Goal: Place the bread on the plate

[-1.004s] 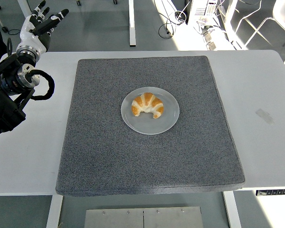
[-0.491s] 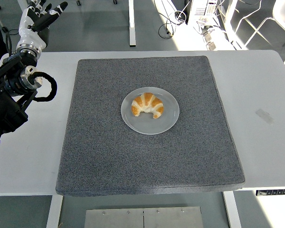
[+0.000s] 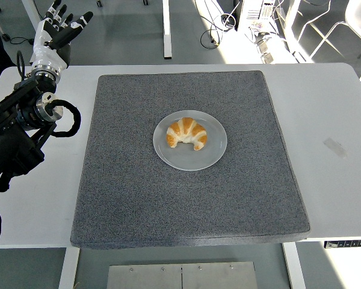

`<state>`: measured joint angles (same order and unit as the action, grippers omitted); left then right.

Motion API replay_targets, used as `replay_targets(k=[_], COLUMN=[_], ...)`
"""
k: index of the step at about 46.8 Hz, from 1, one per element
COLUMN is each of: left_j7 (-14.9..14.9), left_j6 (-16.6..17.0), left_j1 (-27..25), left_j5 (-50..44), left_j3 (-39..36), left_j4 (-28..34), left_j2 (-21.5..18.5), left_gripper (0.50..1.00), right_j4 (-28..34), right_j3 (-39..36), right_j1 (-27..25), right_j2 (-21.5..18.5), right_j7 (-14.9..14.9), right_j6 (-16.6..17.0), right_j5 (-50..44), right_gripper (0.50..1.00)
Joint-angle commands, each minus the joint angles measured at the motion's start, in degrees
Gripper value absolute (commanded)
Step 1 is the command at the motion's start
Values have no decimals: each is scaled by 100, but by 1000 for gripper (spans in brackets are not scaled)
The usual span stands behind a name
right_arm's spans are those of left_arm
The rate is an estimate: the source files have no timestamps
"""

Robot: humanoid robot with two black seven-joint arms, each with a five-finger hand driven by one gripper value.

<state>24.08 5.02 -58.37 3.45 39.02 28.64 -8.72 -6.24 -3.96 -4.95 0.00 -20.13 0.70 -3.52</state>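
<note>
— Surface and surroundings?

— A white table [image 3: 331, 108] carries a grey speckled mat [image 3: 138, 198] that covers most of its middle. Beyond the far edge there is grey floor, white desk legs [image 3: 166, 30], tangled cables [image 3: 222, 24] and strong sunlight at the far right. A small pale mark [image 3: 335, 146] sits on the bare table to the right of the mat.

— The bread?

— A croissant [image 3: 187, 133] lies on the translucent round plate [image 3: 213, 153], slightly left of the plate's centre, with the plate near the middle of the mat. Its long axis runs left to right, dipping a little nearer on the right. The arch bulges toward the far side; both tips point toward the near edge.

— The hand?

— The left hand [image 3: 55, 37] is raised past the far-left corner of the table, fingers spread, holding nothing. Its black arm [image 3: 15, 138] lies over the left edge.

— Any change from a second ago?

— Croissant and plate are unmoved. The arm has shifted rightward, reaching further over the table.
</note>
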Motion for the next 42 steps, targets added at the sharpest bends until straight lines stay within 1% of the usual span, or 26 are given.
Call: replay_targets(k=[1, 10, 36, 37, 42], left_j7=[0, 18, -18, -18, -18], left_j6=[-1, 8, 8, 8, 8], left_j1=[1, -8, -8, -8, 10], left_j5=[7, 42, -11, -11, -11], left_j3=[-9, 0, 79, 79, 97], left_j4=[1, 1, -78, -78, -78], left_j2=[-7, -69, -42, -51, -69], left_gripper=[974, 974, 974, 974, 974], right_j4=[0, 0, 0, -35, -219], right_j3=[0, 0, 0, 17, -17], right_j1=[2, 2, 2, 2, 2], right_j2=[0, 0, 0, 0, 0], right_j7=[0, 0, 0, 0, 0], right_j6=[0, 0, 0, 44, 44], right_j5=[0, 0, 0, -17, -9], right_gripper=[1000, 1000, 1000, 1000, 1000])
